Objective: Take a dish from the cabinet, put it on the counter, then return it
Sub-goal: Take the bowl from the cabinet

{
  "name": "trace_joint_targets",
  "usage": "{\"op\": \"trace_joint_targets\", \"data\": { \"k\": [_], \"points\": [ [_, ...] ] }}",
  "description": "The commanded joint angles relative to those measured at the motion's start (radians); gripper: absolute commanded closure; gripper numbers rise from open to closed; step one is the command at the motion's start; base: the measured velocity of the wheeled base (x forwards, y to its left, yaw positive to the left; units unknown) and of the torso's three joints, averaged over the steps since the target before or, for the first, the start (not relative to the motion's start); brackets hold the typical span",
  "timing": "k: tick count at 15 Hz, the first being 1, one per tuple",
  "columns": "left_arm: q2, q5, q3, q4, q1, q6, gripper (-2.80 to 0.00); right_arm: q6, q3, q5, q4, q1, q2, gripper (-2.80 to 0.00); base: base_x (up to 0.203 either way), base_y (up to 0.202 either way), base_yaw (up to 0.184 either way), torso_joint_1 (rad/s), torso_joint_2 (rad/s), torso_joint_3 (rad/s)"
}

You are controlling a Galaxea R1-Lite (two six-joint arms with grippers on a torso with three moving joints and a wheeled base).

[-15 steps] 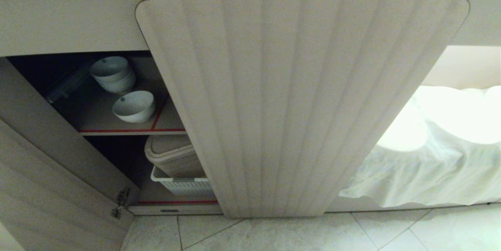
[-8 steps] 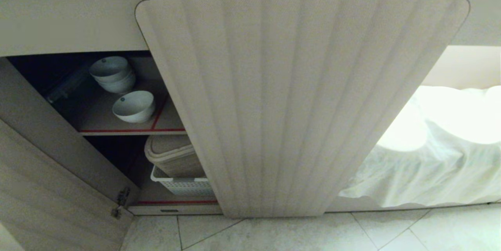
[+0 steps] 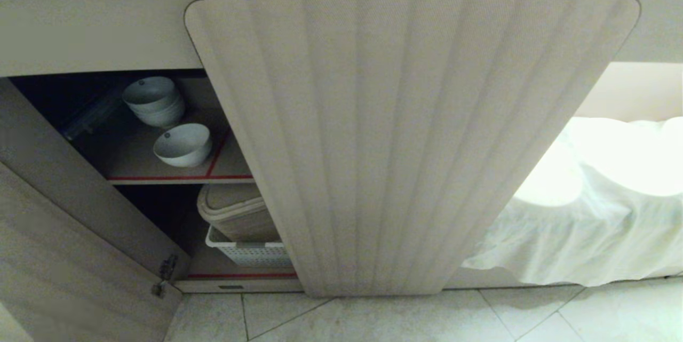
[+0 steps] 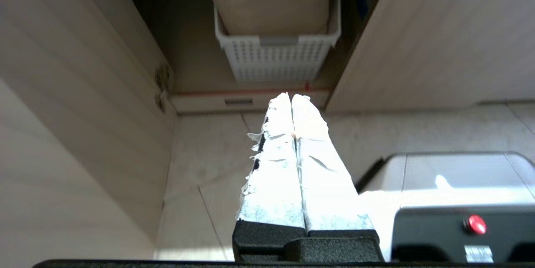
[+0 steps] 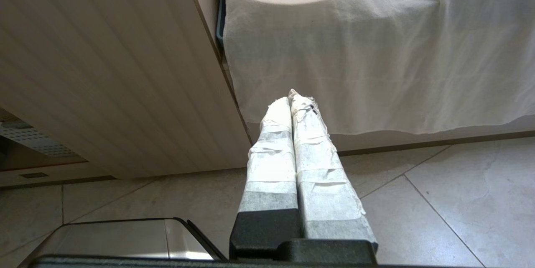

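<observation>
Dish (image 3: 182, 144) sits on the cabinet (image 3: 411, 139) shelf, partly door-hidden; both grippers closed, empty.

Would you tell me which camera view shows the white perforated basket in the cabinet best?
The left wrist view: the basket faces the camera on the bottom shelf, its perforated front whole. The head view shows only a corner behind the door; the right wrist view catches a dim sliver.

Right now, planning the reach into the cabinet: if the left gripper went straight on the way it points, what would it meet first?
Probably the white perforated basket on the cabinet's bottom shelf. The left gripper, shut, points low toward that shelf's front edge, so depth is uncertain.
</observation>
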Motion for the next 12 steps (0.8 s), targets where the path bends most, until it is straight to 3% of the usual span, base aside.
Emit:
{"op": "trace_joint_targets", "data": {
  "k": [1, 7, 12],
  "points": [
    [0.073, -0.001, -0.048, 0.036, 0.003, -0.001, 0.00, 0.001, 0.000, 0.000, 0.000, 0.000, 0.000, 0.00, 0.000, 0.000, 0.000, 0.000, 0.00, 0.000],
    [0.323, -0.008, -0.117, 0.001, 0.003, -0.028, 0.00, 0.001, 0.000, 0.000, 0.000, 0.000, 0.000, 0.00, 0.000, 0.000, 0.000, 0.000, 0.00, 0.000],
    [0.613, -0.008, -0.124, -0.209, 0.004, -0.107, 0.00, 0.001, 0.000, 0.000, 0.000, 0.000, 0.000, 0.00, 0.000, 0.000, 0.000, 0.000, 0.00, 0.000]
  ]
}}
